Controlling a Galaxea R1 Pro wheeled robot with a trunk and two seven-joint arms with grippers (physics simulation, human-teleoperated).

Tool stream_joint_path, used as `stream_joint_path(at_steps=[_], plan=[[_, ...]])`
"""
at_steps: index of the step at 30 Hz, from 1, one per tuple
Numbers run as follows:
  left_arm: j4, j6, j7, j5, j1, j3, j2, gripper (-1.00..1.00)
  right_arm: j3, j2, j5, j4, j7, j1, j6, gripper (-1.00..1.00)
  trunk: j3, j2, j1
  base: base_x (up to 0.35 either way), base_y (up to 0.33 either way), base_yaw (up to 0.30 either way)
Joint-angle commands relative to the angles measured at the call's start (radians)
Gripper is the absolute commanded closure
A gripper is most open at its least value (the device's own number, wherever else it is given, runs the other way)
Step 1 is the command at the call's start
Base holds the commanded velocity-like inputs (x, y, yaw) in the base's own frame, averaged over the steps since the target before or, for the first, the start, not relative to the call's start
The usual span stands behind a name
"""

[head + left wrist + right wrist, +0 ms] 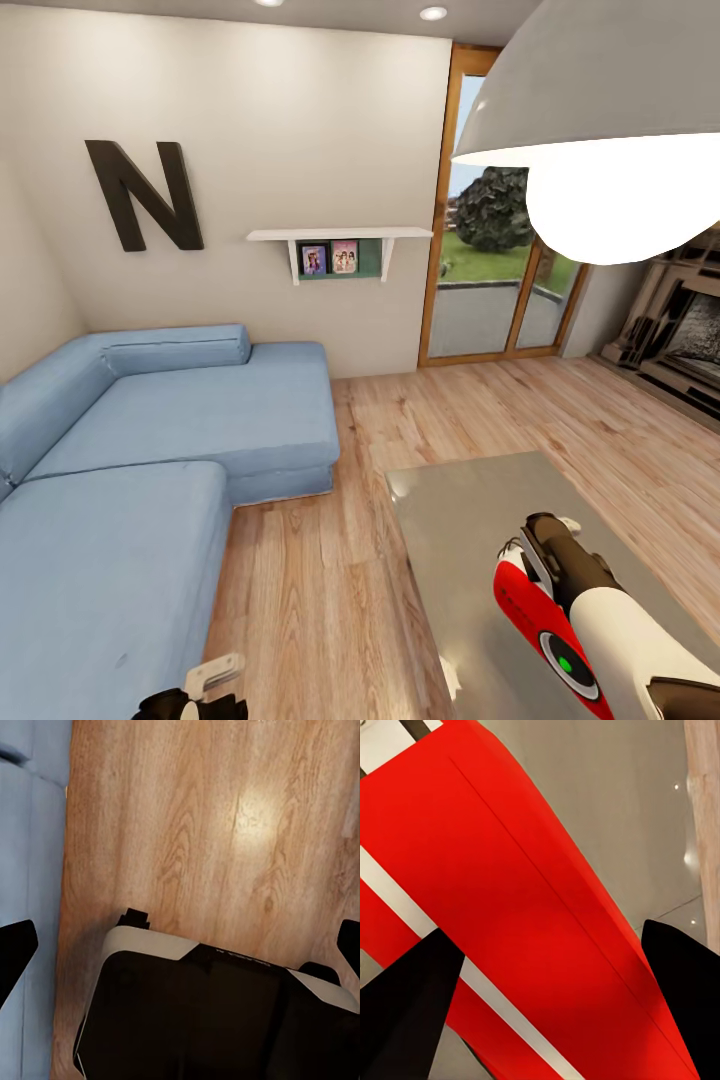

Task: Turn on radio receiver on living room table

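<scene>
The red radio receiver (522, 612) with white trim lies on the glossy grey-beige table (460, 520), its round grey dial with a green centre (570, 665) facing up toward me. My right gripper (535, 560) hovers over the radio's far end. In the right wrist view the radio's red body (510, 870) lies close under the right gripper (562, 1020), whose black fingertips (405, 1012) are spread wide apart; whether they touch it is unclear. My left gripper (205, 690) hangs low over the wood floor, and the left wrist view shows this gripper (180, 945) wide open with nothing in it.
A blue sectional sofa (170, 430) fills the left side, with a strip of plank floor (320, 560) between it and the table. A black "N" (145, 195) and a shelf (340, 238) hang on the wall. Glass doors (490, 270), fireplace (680, 330), a hanging lamp (610, 110) up close.
</scene>
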Motion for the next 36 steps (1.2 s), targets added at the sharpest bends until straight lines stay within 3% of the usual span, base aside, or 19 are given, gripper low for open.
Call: stream_joint_path(at_steps=[1,6,10,13,22,26,36], plan=[[-0.001,-0.001,0.000,0.000,0.000,-0.001,-0.001,-1.00,0.000,0.000,0.008,0.000,0.000,0.000,0.001,1.00,0.000,0.000,0.000,0.000,0.000,0.000],[-0.013,0.013,0.000,0.002,-0.006,-0.006,0.007,-1.00,0.000,0.000,0.012,-0.002,0.000,-0.001,0.002,1.00,0.000,0.000,0.000,0.000,0.000,0.000],[-0.080,0.117,0.000,0.002,-0.012,-0.006,0.009,-1.00,0.000,0.001,0.009,-0.002,0.000,-0.002,0.002,1.00,0.000,0.000,0.000,0.000,0.000,0.000],[-0.091,0.147,0.000,-0.001,-0.021,-0.006,0.010,-1.00,0.000,0.001,0.007,-0.002,0.001,-0.002,0.002,1.00,0.000,0.000,0.000,0.000,0.000,0.000],[-0.030,0.149,-0.004,-0.002,-0.041,-0.004,0.014,-1.00,0.001,0.002,0.006,-0.001,0.006,-0.002,0.002,1.00,0.000,0.000,0.000,0.000,0.000,0.000],[-0.027,0.109,-0.007,0.002,-0.041,-0.003,0.013,-1.00,0.001,0.003,0.007,-0.001,0.005,-0.002,0.002,1.00,0.000,0.000,0.000,0.000,0.000,0.000],[-0.028,0.104,-0.006,0.002,-0.041,-0.002,0.016,-1.00,0.001,0.003,0.007,-0.001,0.005,-0.002,0.002,1.00,0.000,0.000,0.000,0.000,0.000,0.000]])
